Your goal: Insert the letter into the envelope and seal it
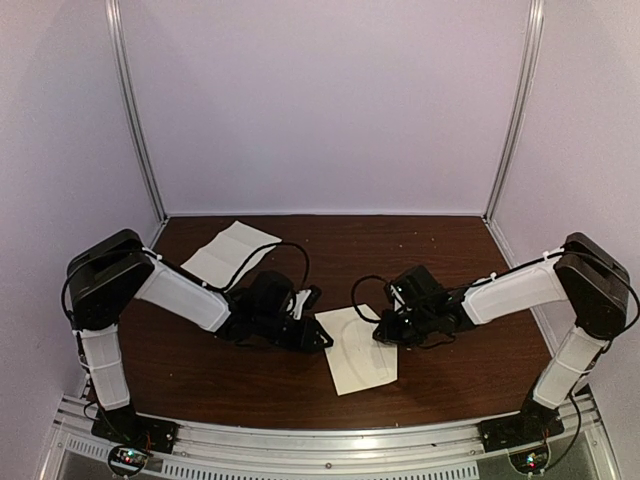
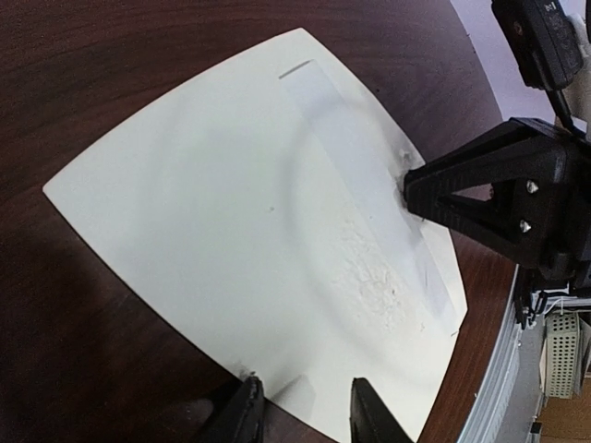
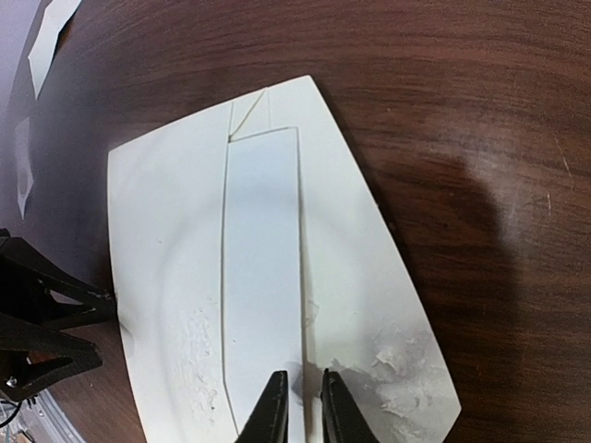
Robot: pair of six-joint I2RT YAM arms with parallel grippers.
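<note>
Top external view: the envelope [image 1: 362, 362] lies flat on the worktop [image 1: 200, 375], midway between the two arms and toward the near edge, with one arm reaching in from each side.

Left wrist view: the left fingers [image 2: 242, 417] stand clearly apart and straddle the envelope's nearest edge. Nothing is clamped between them.

Right wrist view: the right fingers [image 3: 273, 406] are drawn close together with only a slim gap. They are poised over the long edge of a whiter strip [image 3: 263, 277] that runs along the envelope's length, and no grip on it is evident. Whether this strip is the folded letter or a part of the envelope cannot be told.

Judged step: both arms are taking hold at opposite sides of the envelope, before any sealing.

Next move: thin paper lying flat gives little purchase. A fingertip would likely have to catch an edge or a raised fold while the other arm pins the sheet against sliding.

Edges and room: bare wood borders the envelope on every side. The creased white sheets [image 1: 230, 250] lie well apart at the far left. The tightest space is between the two sets of fingers, which face each other across the envelope.
</note>
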